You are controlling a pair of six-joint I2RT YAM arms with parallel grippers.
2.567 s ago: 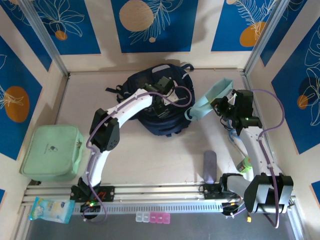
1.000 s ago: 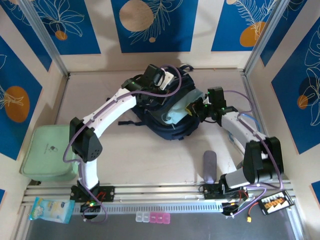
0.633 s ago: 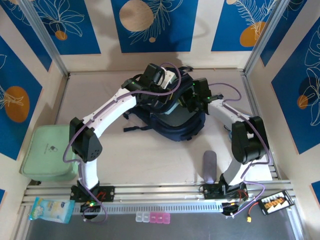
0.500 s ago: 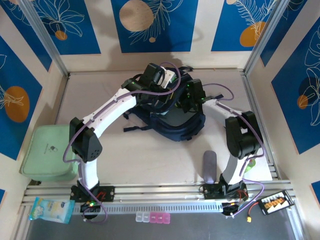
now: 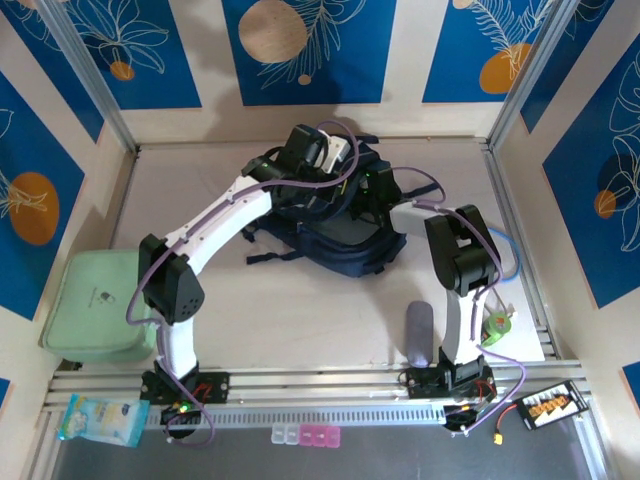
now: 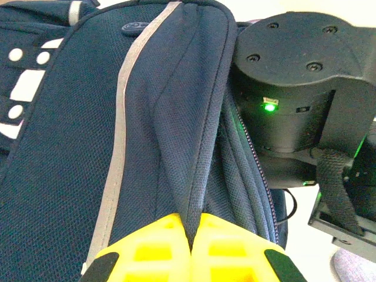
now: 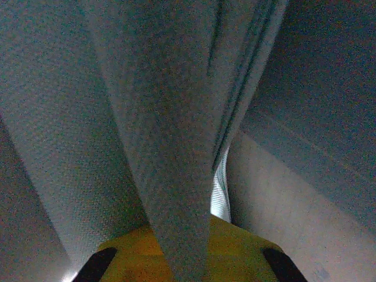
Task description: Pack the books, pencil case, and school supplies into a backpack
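Blue-and-cream wall panels box in the beige table [image 5: 280, 310]. The backpack [image 5: 345, 245] lies mid-table toward the back wall, with both arms converging on its upper edge.

Left gripper [image 6: 192, 226]: we see the yellow fingers pinched tight on a fold of the bag's navy fabric just beside the zipper [image 6: 247, 158]. We read that as holding the mouth up and open so the other arm can get in.

Right gripper [image 7: 179, 235]: it's down in the dark interior, fingers clamped on a pale fabric item [image 7: 158, 117] that hangs from them between the bag's walls. We can't identify the item from that view; probably one of the supplies. The right arm's black wrist [image 6: 288, 88] sits at the opening, touching or nearly touching the lifted flap.

Pencil case [image 5: 419, 333] is on the table near the right arm's base, well apart from the bag, not yet packed. Pale-green box [image 5: 100, 305] sits at the far left edge.

Next up, as we judge it: let go inside and back out without snagging the zipper.
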